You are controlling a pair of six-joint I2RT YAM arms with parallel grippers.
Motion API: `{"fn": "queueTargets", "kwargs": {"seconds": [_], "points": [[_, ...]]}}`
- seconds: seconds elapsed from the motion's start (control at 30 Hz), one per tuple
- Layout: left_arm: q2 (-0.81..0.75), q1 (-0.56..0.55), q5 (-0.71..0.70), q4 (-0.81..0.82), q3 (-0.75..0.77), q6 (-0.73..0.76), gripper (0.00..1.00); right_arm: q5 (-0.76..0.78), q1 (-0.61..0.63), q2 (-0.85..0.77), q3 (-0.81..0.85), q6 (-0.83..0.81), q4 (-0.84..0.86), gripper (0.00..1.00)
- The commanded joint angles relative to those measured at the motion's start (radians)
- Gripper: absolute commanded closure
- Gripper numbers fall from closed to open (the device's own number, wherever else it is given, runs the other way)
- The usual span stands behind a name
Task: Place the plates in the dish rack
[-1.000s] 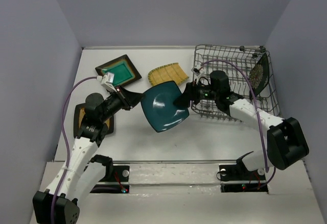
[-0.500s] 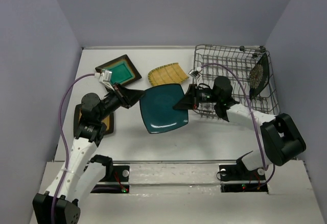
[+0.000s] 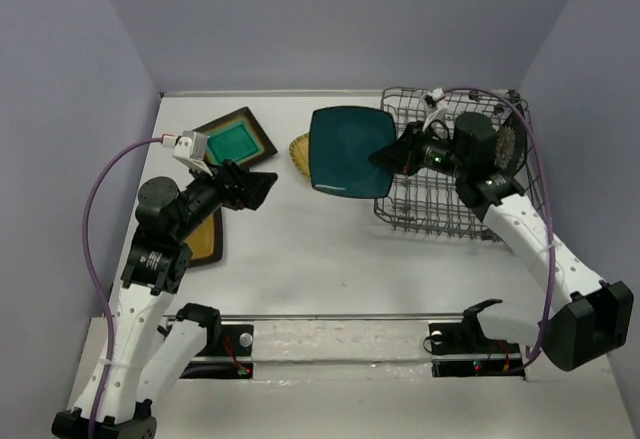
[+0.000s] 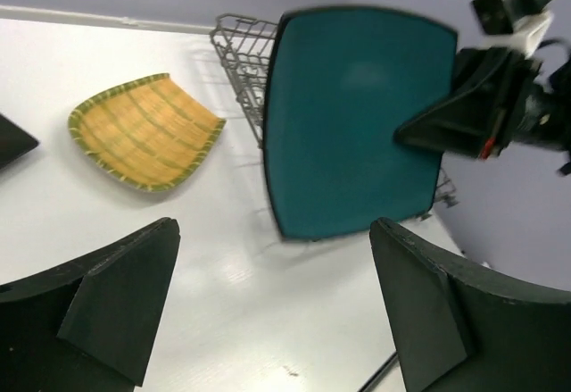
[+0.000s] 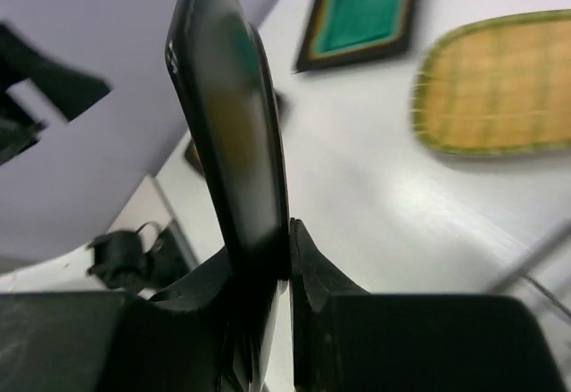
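The right hand [image 3: 383, 156] is clamped on the right edge of the plain teal plate [image 3: 343, 151], holding it in the air at the left side of the dish rack [image 3: 455, 221]. The left hand [image 3: 258, 187] hangs wide open and empty above the counter [image 3: 330, 259], near the mustard-centred plate [image 3: 205, 239].

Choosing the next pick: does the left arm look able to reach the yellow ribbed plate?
Probably yes. The left gripper is open and empty, and the yellow ribbed plate lies flat ahead with nothing between them. The plain teal plate, held up in the right gripper, hangs beside it and may crowd.
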Motion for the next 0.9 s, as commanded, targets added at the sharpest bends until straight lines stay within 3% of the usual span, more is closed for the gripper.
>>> {"fn": "queueTargets", "kwargs": {"seconds": [0.0,0.17,0.3,0.43,0.73,0.87], "points": [[-0.057,-0.003,-0.034,-0.076,-0.018,0.121,0.01,0.26,-0.134,-0.067,0.217,-0.16,-0.293,0.93],[-0.102,-0.044,-0.068,-0.073,-0.107,0.141,0.01,0.606,-0.158,-0.003,0.462,-0.312,-0.644,0.93],[-0.122,-0.116,-0.122,-0.066,-0.159,0.123,0.01,0.847,-0.158,0.045,0.583,-0.347,-0.775,0.93],[-0.134,-0.208,-0.164,-0.082,-0.152,0.129,0.01,1.199,-0.167,0.152,0.662,-0.387,-0.884,0.93],[-0.171,-0.363,-0.336,-0.148,-0.13,0.153,0.01,1.381,-0.215,0.387,0.833,-0.407,-1.019,0.93],[-0.179,-0.403,-0.36,-0.152,-0.133,0.153,0.01,1.388,-0.256,0.445,0.854,-0.424,-1.026,0.93]]}}
